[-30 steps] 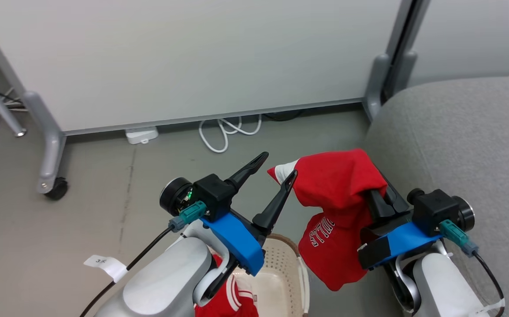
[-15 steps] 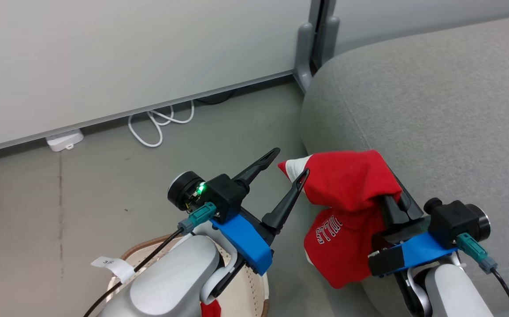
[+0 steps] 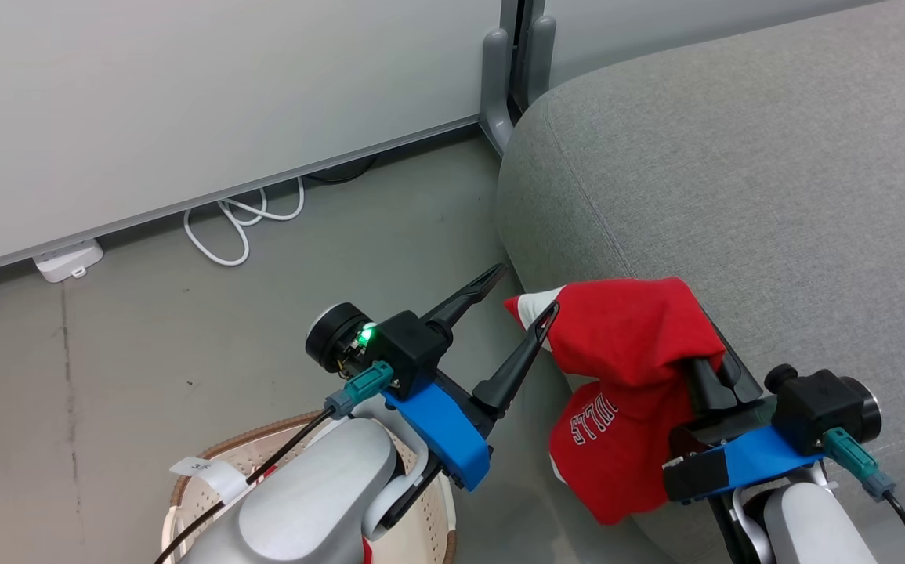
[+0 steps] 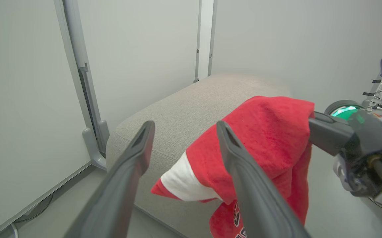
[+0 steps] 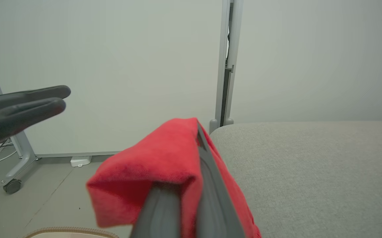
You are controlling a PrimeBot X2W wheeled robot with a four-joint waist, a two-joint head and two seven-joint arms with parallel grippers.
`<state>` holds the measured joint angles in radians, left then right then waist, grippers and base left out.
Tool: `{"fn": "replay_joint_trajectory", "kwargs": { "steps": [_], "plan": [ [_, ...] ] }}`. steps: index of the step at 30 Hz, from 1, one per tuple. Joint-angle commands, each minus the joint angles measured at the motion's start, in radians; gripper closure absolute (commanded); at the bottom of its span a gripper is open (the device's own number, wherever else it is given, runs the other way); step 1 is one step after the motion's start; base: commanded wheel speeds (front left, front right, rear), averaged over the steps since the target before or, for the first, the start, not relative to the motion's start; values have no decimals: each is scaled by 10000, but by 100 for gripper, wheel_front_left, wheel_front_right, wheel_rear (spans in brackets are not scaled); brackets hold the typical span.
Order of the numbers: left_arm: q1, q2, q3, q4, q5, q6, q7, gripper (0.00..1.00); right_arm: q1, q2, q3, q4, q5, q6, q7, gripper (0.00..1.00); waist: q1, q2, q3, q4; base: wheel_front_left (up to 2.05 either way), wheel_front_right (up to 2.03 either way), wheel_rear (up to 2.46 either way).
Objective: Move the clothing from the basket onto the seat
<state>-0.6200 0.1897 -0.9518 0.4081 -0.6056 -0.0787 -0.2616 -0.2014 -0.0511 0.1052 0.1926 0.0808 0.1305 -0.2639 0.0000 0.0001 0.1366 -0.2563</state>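
Bright, soft light falls evenly from above. The fingers [image 5: 159, 215] blur near the lens; faint shadows lie below them.

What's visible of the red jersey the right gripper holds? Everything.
The red jersey is soft cloth with a white panel at one corner and white black-edged lettering on its hanging part. It is bunched and draped over the right gripper, whose fingers are shut on it, held up at the edge of the seat, lower folds dangling. Not yet laid down.

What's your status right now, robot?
Left jaws open, empty. Right jaws shut on jersey, hanging at edge of seat, not yet down. Nothing seen in the way.
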Motion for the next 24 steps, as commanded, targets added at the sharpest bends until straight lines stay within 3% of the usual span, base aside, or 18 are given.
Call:
{"fn": "replay_joint_trajectory", "kwargs": {
  "steps": [1, 7, 13, 24],
  "plan": [
    [-99, -7, 53, 21, 37, -6, -44, 0, 83, 11, 2, -57, -40, 5, -10, 100, 0, -1, -10, 1, 0, 0, 0],
    [-49, 6, 148, -57, 148, -27, -48, 0, -364, 11, -93, -249, -77, 5, -10, 100, 0, -1, 111, 31, 0, 0, 0],
    [-383, 86, 204, -267, 343, 50, -40, 0, -1812, -246, -424, -645, -112, 5, -10, 100, 0, -1, 886, 95, 0, 0, 0],
    [-1658, 201, 145, -919, 862, 61, 383, 0, -5296, -1930, -2515, -1395, -154, 5, -8, 100, 0, -1, 3456, 701, 0, 0, 0]
  ]
}}
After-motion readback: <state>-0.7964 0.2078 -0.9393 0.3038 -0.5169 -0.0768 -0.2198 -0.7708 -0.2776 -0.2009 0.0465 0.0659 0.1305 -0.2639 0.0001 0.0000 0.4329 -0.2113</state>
